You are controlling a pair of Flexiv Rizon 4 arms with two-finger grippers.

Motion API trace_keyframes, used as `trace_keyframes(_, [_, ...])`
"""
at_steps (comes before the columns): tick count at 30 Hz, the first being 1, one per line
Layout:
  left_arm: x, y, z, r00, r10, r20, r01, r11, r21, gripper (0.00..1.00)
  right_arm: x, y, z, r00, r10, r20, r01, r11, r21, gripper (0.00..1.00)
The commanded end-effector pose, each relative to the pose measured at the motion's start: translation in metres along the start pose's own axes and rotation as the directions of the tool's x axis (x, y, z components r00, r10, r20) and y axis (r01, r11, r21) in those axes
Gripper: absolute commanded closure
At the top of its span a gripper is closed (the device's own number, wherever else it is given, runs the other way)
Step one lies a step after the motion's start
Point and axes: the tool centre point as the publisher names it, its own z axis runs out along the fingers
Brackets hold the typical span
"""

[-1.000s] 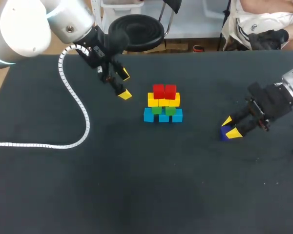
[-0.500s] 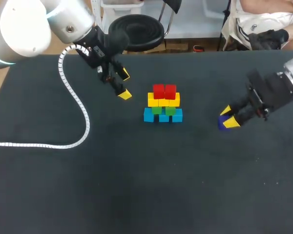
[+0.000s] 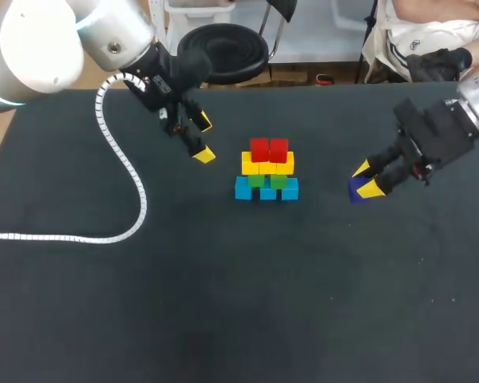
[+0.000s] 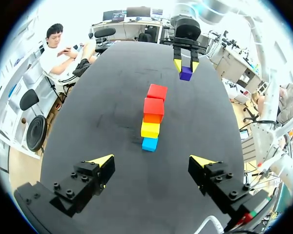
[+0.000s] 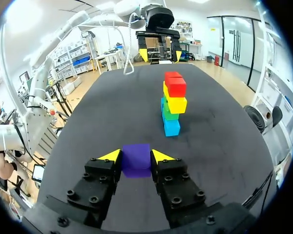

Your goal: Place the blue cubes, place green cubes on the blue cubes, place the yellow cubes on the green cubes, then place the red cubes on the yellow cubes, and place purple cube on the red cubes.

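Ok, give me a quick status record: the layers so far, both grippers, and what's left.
layers: blue cubes at the bottom, then green cubes, yellow cubes, red cubes on top
purple cube: between the right gripper's fingers, apart from the layered cubes
right gripper: shut on purple cube
left gripper: open, empty, on the opposite side of the layered cubes
remaining: purple cube onto the red cubes

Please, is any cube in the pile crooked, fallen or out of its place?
Nothing stands out. The tiered pile of small coloured cubes stands tidy, with blue, green, yellow and red rows sitting square on each other. The small purple cube is held straight in the right pincer, apart from the pile.
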Motion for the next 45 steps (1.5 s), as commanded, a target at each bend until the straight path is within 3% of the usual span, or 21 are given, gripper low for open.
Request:
trace_keyframes(1, [0.0, 0.002, 0.0, 1.0, 0.002, 0.0, -0.002, 1.0, 0.003, 0.0, 0.0, 0.001, 0.0, 1.0, 0.0, -0.001, 0.0, 1.0, 0.002, 1.0])
trace_keyframes(17, [0.0, 0.002, 0.0, 1.0, 0.002, 0.0, -0.002, 1.0, 0.003, 0.0, 0.0, 0.001, 0.0, 1.0, 0.0, -0.001, 0.0, 1.0, 0.002, 1.0])
trace_keyframes(22, [0.0, 0.002, 0.0, 1.0, 0.002, 0.0, -0.002, 1.0, 0.003, 0.0, -0.033, -0.034, 0.007, 0.997, -0.069, -0.037, 0.069, 0.998, -0.015, 1.0])
trace_keyframes(27, [0.0, 0.002, 0.0, 1.0, 0.002, 0.0, -0.002, 1.0, 0.003, 0.0, -0.065, -0.049, -0.004, 0.988, -0.125, -0.092, 0.127, 0.992, 0.017, 1.0])
trace_keyframes(37, [0.0, 0.002, 0.0, 1.0, 0.002, 0.0, -0.002, 1.0, 0.003, 0.0, -0.113, -0.056, -0.01, 0.973, -0.154, -0.171, 0.165, 0.985, 0.049, 1.0])
trace_keyframes(45, [0.0, 0.002, 0.0, 1.0, 0.002, 0.0, -0.002, 1.0, 0.003, 0.0, -0.131, -0.05, -0.001, 0.969, -0.2, -0.147, 0.206, 0.978, 0.027, 1.0])
